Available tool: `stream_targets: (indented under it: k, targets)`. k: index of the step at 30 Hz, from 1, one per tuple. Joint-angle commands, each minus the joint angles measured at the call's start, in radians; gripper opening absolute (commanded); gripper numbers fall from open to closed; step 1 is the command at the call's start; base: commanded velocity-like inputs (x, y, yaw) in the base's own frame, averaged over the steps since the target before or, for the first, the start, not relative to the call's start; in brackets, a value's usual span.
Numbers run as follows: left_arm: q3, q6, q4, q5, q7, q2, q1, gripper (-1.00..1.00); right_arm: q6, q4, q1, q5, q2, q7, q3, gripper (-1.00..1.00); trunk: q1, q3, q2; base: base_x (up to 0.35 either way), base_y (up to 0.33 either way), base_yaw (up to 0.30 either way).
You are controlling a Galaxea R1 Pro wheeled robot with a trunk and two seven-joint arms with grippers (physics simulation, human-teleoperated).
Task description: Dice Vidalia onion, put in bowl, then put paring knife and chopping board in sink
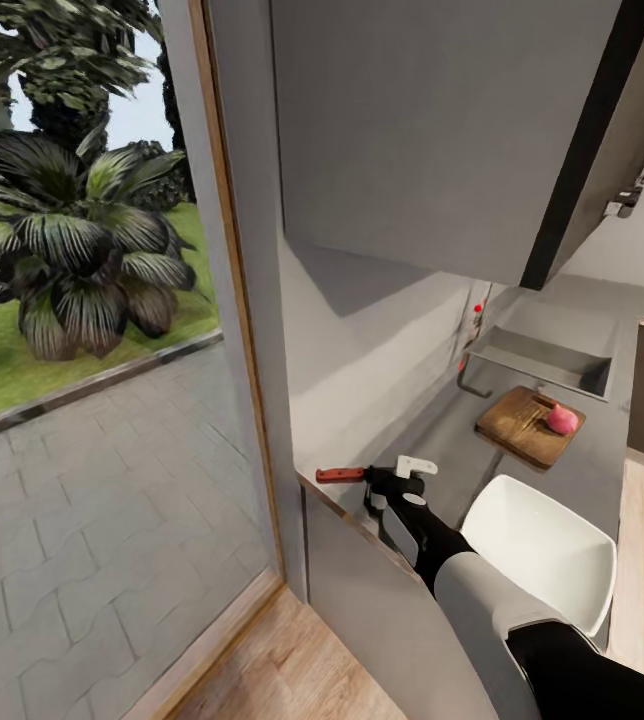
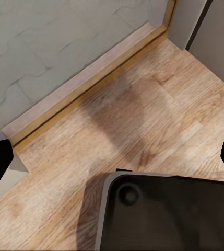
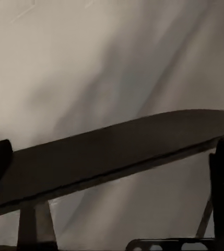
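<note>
Blade of paring knife (image 3: 112,151) sat across right hand (image 1: 390,482), fingers either side, not clamped that I could tell. Knife lay at table (image 1: 442,430) edge, handle poking out. Light, stiff, slippery; I'd have grabbed handle. Left hand (image 2: 112,157) wide, over floor.

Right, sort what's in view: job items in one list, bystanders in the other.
Job: paring knife, right gripper at it, chopping board, onion on the board, bowl, sink, countertop.
Bystanders: wall cabinet, garden plants, wooden floor.
</note>
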Motion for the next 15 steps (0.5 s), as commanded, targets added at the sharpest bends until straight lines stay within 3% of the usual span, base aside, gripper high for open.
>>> stream_targets:
  k: [1,8,15]
  targets:
    - [0.007,-0.001,-0.002,-0.007,-0.007,-0.002,0.0,1.0,0.0,0.002,0.0,-0.023,-0.001,-0.005,0.003,1.0,0.001,-0.002,-0.001,0.163,0.0,0.0]
    - [0.007,-0.001,-0.002,-0.007,-0.007,-0.002,0.001,1.0,0.0,0.002,0.0,-0.023,0.0,-0.005,0.003,1.0,0.001,-0.002,-0.001,0.151,0.0,0.0]
    - [0.007,-0.001,-0.002,-0.007,-0.007,-0.002,0.0,1.0,0.0,0.002,0.0,-0.023,-0.001,-0.005,0.003,1.0,0.001,-0.002,-0.001,0.02,0.0,0.0]
